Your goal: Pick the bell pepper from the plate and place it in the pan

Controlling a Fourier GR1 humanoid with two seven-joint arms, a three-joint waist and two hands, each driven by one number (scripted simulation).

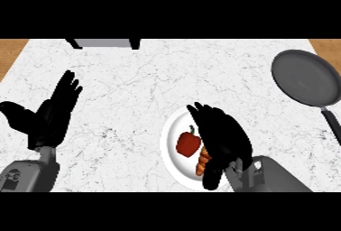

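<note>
Right hand open over plate, beside bell pepper, reach step; next close on it, carry to pan; left hand open, resting.

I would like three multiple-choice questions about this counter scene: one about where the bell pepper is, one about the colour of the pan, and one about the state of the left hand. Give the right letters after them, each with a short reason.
1. Where is the bell pepper?
A. In the pan
B. On the plate
C. On the bare counter

2. What colour is the pan?
A. Dark grey
B. White
C. Red

3. How is the left hand?
A. Curled round the pepper
B. Pressing on the pan
C. Open, fingers up, resting at the view's left

Answers:
1 B: the red bell pepper lies on the white plate, beside the right hand.
2 A: the pan at the upper right is dark grey, with nothing visible in it.
3 C: the left hand has straight fingers and holds nothing.
</note>
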